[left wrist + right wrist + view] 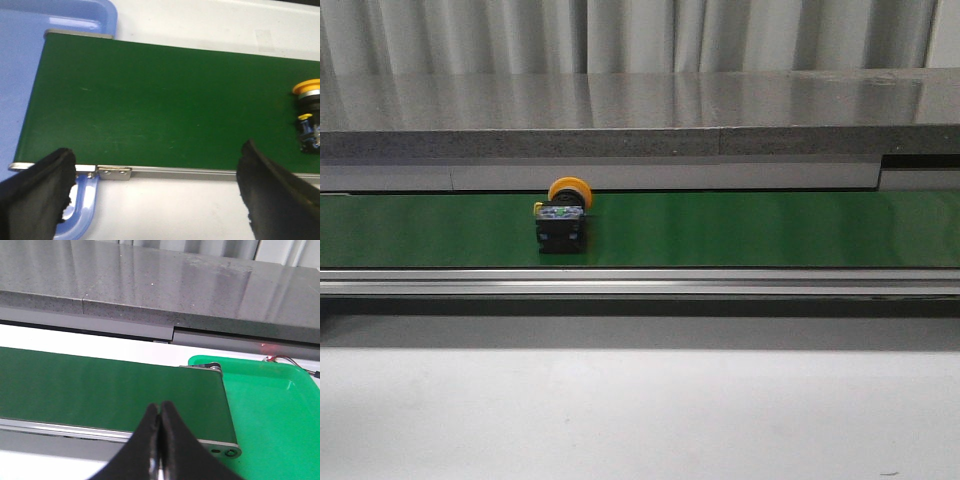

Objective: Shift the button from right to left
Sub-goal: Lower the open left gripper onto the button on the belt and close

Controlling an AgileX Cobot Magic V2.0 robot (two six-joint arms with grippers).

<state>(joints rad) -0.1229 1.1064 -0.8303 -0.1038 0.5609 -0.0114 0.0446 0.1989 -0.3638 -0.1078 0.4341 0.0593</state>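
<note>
The button (563,216), an orange-yellow mushroom cap on a black boxy body with green-white markings, lies on the green conveyor belt (740,230) left of centre. It also shows in the left wrist view (309,115), at that frame's edge. My left gripper (152,192) is open and empty, its black fingers (40,192) spread wide over the belt's near rail, apart from the button. My right gripper (160,412) is shut and empty, above the belt's right end. Neither gripper shows in the front view.
A blue tray (30,45) lies under the belt's left end. A green tray (270,410) lies at the belt's right end. A grey stone counter (640,110) runs behind the belt. A white table surface (640,410) lies in front.
</note>
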